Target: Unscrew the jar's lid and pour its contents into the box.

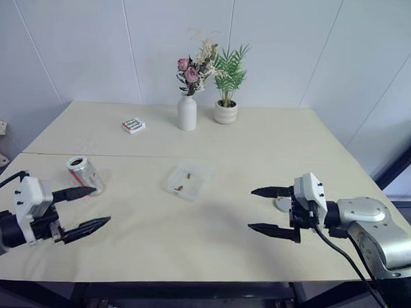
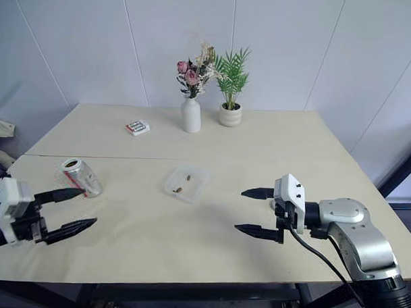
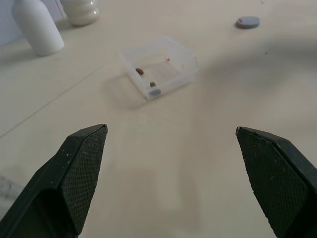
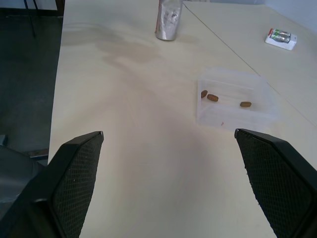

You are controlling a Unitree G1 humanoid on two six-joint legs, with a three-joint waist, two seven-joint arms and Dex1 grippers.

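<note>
Currently both grippers hang above the near part of the table (image 1: 273, 139) with nothing in them. Left gripper (image 1: 93, 205): jaws spread wide, pointing toward the right, over the near left corner. Right gripper (image 1: 267, 209): jaws likewise wide apart, pointing toward the left, over the near right side.

Jar (image 1: 84, 173): stands open-mouthed on the table at the left, just beyond the left gripper's far finger. It looks slightly tilted in the head views, but I cannot say for sure. Silvery wall, red markings low on its side. Not touched by either gripper.

Lid (image 3: 247, 22): off the jar, lying flat on the table at the right, partly hidden behind the right gripper in the left eye view. Grey disc with a small red mark at its edge. Well apart from the jar.

Box (image 4: 237, 96): sits near the table's centre, between the two grippers and a little farther back. Contents (image 4: 212, 97): two small brown pieces lie on its floor, a little apart.

Background, far side: white vase (image 1: 186, 113) with pink flowers, a round white pot (image 1: 226, 112) with a green plant just to its right, and a green-and-white packet (image 1: 133, 126) to the left of the vase.
</note>
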